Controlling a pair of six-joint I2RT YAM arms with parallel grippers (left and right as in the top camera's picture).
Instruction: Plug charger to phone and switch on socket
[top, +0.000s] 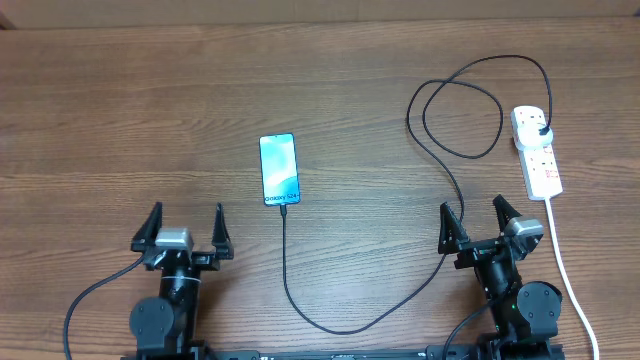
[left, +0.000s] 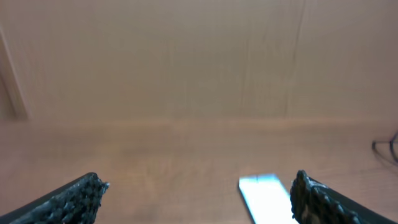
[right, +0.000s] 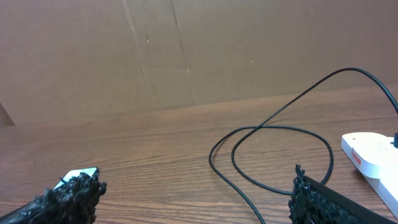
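Left fingers (top: 152, 226): spread wide and grasping nothing, at the near edge of the tabletop (top: 100, 120), left of centre.
Right fingers (top: 500, 211): spread wide and empty, at the near edge toward the right corner.
Charger (top: 330, 328): its thin black cable sags toward the near edge between the two arms. It then climbs past the right fingers and curls into a loop farther back.
In the way: the cable lies on the tabletop directly beneath the right fingers.
Phone (top: 279, 169): flat with its screen lit, mid-tabletop, beyond the left fingers. The charger's tip meets its near end; whether it is seated cannot be told.
Socket (top: 540, 160): near the right edge, beyond the right fingers. The white plug head (top: 541, 131) sits in its far outlet. The switches are too small to read.
White cord (top: 563, 260): runs from the socket's near end toward the near right corner.
Cardboard wall (right: 186, 50): stands behind the far edge.
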